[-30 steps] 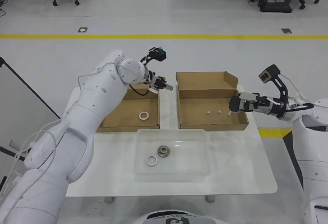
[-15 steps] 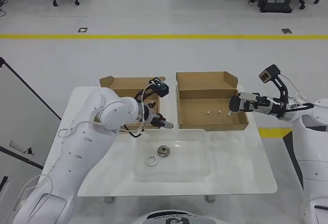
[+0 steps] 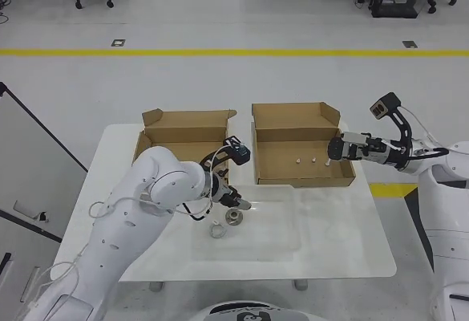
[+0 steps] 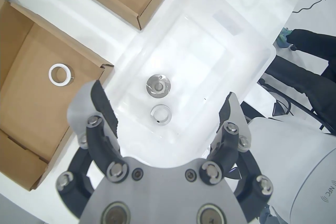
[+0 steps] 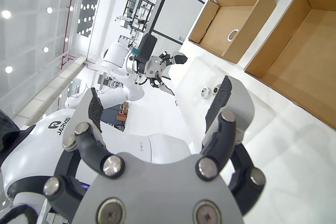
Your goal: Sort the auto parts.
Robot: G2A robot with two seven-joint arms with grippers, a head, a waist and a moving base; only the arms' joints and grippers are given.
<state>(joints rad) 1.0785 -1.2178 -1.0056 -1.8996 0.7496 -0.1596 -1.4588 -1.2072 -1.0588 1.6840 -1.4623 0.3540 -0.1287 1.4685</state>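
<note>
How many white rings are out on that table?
2 rings. One lies in the left box; one in the clear tray beside the metal disc. The left gripper hides part of that box.

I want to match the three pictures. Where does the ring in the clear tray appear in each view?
Top view: the ring lies in the tray, near its left end.
Left wrist view: the ring lies in the tray, near the picture's middle.
Right wrist view: the ring lies in the tray, near the picture's middle.
Shared landmark: the metal disc beside the ring.
</note>
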